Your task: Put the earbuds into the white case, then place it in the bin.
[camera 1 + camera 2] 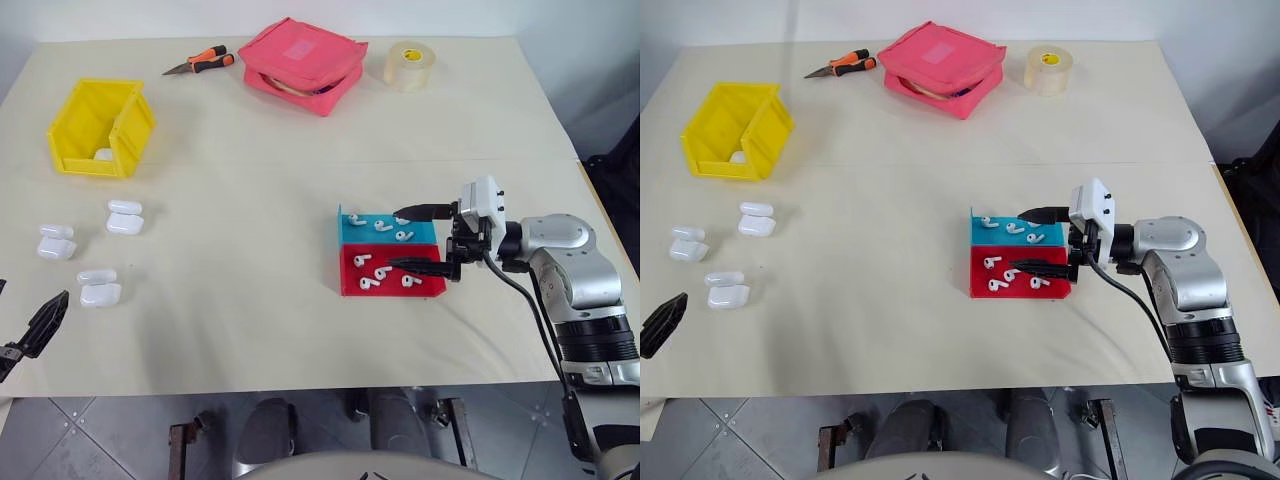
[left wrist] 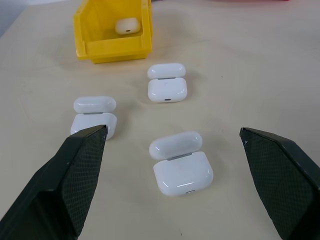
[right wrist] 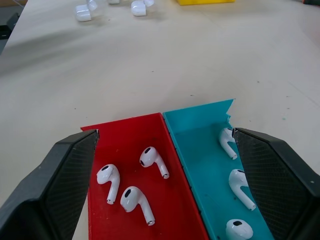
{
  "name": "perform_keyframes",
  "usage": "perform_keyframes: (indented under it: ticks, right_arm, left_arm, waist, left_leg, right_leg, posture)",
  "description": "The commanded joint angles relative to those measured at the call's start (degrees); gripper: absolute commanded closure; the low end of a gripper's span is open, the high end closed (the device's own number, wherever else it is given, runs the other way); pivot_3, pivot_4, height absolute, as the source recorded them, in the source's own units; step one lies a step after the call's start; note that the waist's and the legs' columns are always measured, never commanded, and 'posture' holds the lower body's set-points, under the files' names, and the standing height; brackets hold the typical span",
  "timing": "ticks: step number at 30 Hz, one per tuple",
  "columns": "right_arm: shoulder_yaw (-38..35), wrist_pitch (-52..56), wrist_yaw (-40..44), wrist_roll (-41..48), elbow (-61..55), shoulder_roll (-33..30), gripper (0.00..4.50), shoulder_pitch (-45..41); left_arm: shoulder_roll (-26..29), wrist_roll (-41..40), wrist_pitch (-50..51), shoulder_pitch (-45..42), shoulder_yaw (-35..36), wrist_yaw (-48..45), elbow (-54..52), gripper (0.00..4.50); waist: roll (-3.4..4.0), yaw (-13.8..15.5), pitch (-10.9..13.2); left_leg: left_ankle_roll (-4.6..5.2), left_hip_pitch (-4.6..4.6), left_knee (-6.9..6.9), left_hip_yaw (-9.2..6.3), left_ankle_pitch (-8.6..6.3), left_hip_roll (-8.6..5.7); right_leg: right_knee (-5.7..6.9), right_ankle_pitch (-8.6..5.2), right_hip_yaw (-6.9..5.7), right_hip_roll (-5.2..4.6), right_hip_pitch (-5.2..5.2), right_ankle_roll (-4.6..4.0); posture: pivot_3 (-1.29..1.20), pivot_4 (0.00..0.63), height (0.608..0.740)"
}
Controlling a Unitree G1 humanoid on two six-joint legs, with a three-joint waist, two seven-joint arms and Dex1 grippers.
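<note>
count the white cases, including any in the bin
4. Three lie open on the table left of the trays: one nearest the yellow bin, one further left, one closest to the robot. A fourth sits inside the bin.
</note>
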Motion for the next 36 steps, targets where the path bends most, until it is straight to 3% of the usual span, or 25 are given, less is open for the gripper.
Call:
perform_keyframes:
  ticks: [1,10,15,26,31,36]
  right_arm:
    - [-2.0,-1.0,-0.8,1.2,-2.1,0.4,0.03,0.0]
    - [-1.1,-1.3,-1.2,1.2,-1.9,2.2,0.03,-1.5]
    - [-0.1,-1.2,-1.1,0.4,-0.4,3.4,0.03,-4.5]
    - [2.3,-2.3,5.8,0.5,3.8,4.9,0.03,-9.4]
    - [3.3,-4.7,8.0,-0.8,8.9,6.8,0.03,-13.0]
    - [4.2,-6.2,8.6,-1.8,11.4,9.0,0.03,-14.7]
  left_arm:
    - [1.1,0.9,-2.1,-0.3,1.4,0.9,-0.1,0.0]
    - [3.8,-0.7,4.3,-0.9,1.0,3.5,-0.9,0.0]
    - [4.3,0.4,11.9,4.7,3.2,5.8,-3.7,0.0]
    - [-5.3,-5.4,12.1,26.8,13.7,-6.0,-8.9,0.0]
    - [-7.5,-6.0,10.1,29.1,16.0,-5.9,-9.3,0.0]
    - [-5.7,-7.8,13.4,26.7,16.1,0.0,-11.9,0.0]
  waist:
    - [0.0,0.0,0.0]
    - [0.01,-0.1,0.0]
    - [0.02,-0.6,0.0]
    - [-0.02,-1.6,0.0]
    - [-0.02,-1.2,0.1]
    - [-0.03,-1.3,0.1]
  left_leg:
    - [-0.01,0.0,0.0,0.01,-0.01,0.03]
    - [-0.15,0.01,0.0,0.34,-0.09,0.35]
    - [-0.24,0.03,0.0,0.49,-0.14,0.44]
    - [-0.34,-0.02,0.03,0.75,-0.21,0.56]
    - [-0.27,0.01,0.1,0.67,-0.29,0.56]
    - [-0.25,0.0,0.11,0.67,-0.31,0.56]
  right_leg:
    - [0.0,-0.01,0.01,0.03,0.0,-0.01]
    - [0.05,-0.05,0.04,0.28,0.0,-0.17]
    - [0.21,-0.13,0.12,0.38,-0.15,-0.31]
    - [0.41,-0.24,0.27,0.52,-0.71,-0.5]
    - [0.58,-0.29,0.27,0.49,-0.72,-0.59]
    - [0.67,-0.35,0.27,0.47,-0.78,-0.68]
  posture:
    - [0.0,0.15,0.74]
    - [0.0,0.15,0.74]
    - [0.0,0.15,0.74]
    - [0.0,0.15,0.74]
    - [0.0,0.15,0.74]
    - [0.0,0.15,0.74]
